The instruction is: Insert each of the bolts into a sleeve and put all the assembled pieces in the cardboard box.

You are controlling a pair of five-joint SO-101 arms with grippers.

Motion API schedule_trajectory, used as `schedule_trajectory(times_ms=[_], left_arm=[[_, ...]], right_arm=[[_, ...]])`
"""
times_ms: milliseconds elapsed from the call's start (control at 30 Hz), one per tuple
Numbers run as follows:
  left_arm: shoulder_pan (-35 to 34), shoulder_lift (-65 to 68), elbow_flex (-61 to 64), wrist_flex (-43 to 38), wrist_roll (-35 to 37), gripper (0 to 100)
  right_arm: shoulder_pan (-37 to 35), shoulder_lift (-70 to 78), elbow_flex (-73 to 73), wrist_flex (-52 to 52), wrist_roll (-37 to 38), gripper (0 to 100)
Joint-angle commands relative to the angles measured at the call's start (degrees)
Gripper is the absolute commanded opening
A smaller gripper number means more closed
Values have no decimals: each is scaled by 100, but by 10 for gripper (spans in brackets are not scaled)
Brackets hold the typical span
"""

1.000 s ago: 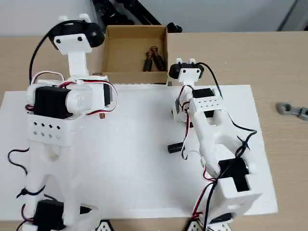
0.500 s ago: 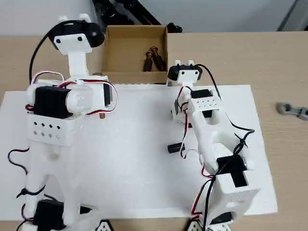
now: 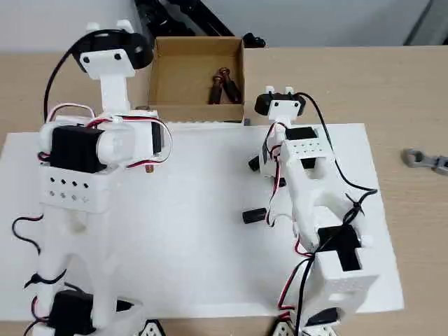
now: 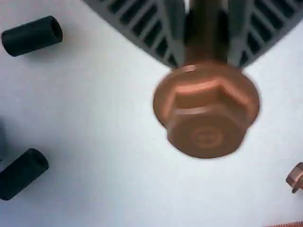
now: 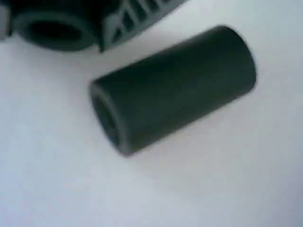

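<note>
My left gripper is shut on a copper bolt, its hex head hanging just above the white sheet; in the high view the bolt shows beside the left arm. My right gripper holds a black sleeve low over the sheet's middle right. A second black sleeve lies loose on the sheet, right in front of it. Two sleeves appear beyond the bolt. The cardboard box at the back holds assembled pieces.
Another copper bolt lies on the sheet near my left gripper. A metal wrench rests on the wooden table at the far right. Black gear sits behind the box. Both arms' bases take up the sheet's front edge.
The right arm has swung a little to the right and back from the box, carrying its sleeve. The left arm and its bolt have stayed put.
</note>
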Motion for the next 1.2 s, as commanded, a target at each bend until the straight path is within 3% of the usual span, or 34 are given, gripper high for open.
schedule_trajectory(times_ms=[0, 200, 400, 800, 1167], left_arm=[[44, -273, -31, 18, -26, 5], [18, -273, -31, 44, -26, 5], [18, -273, -31, 44, -18, 5], [18, -273, -31, 18, -35, 5], [149, -273, -40, -396, 0, 5]], right_arm=[[-57, 136, 79, 224, 18, 54], [-57, -233, 70, 224, 0, 53], [-57, -1851, 97, 295, 35, 6], [-215, -5077, 97, 2167, 0, 7], [-215, -8233, 589, 1455, -9, 7]])
